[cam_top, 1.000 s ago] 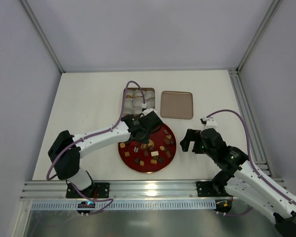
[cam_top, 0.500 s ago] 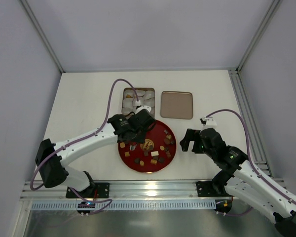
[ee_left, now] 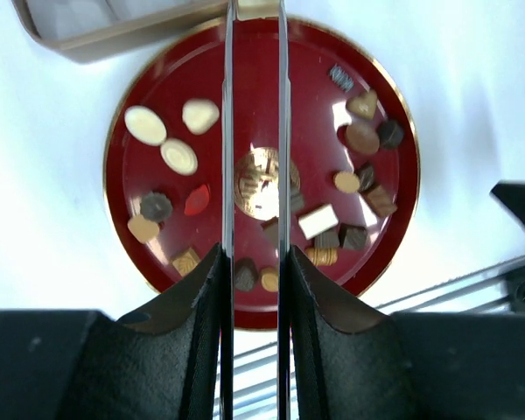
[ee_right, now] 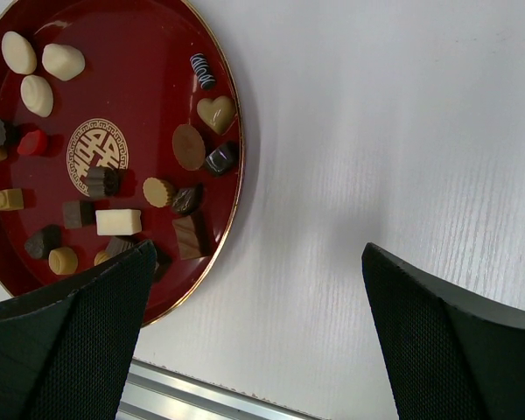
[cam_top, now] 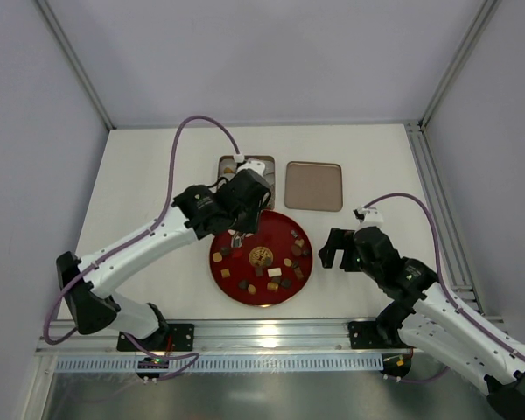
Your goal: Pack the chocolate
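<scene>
The chocolate point(ee_left: 145, 125) lies spread on the red plate point(ee_left: 306, 105) in the middle of the counter point(cam_top: 157, 175). Three cream pieces are at the far left, and the dark and tan ones are around the gold emblem point(ee_left: 256, 182) and along the right and near rims.

The left gripper point(cam_top: 236, 234) hangs over the far left part of the plate, just before the tan box point(ee_left: 114, 39). In the left wrist view its two thin fingers point(ee_left: 228, 175) run parallel with only a narrow slit between them. Their tips pass out of the picture at the top, so I cannot tell if a candy is pinched there, and from above the spot is too small to read. The right gripper point(ee_right: 258, 254) stands beside the right rim of the plate, over bare counter, spread wide with nothing between its fingers.

What matters for the next move is the direction of the box. It lies just beyond the far left rim of the plate, on the line where the left fingers point. The flat lid point(cam_top: 313, 185) lies beside the box to the right, between it and the right arm. So the left arm is clearly the nearer one to the box, and I judge that the carrying belongs to it. The right gripper is nearer to the pieces at the right rim, but well apart from the box
</scene>
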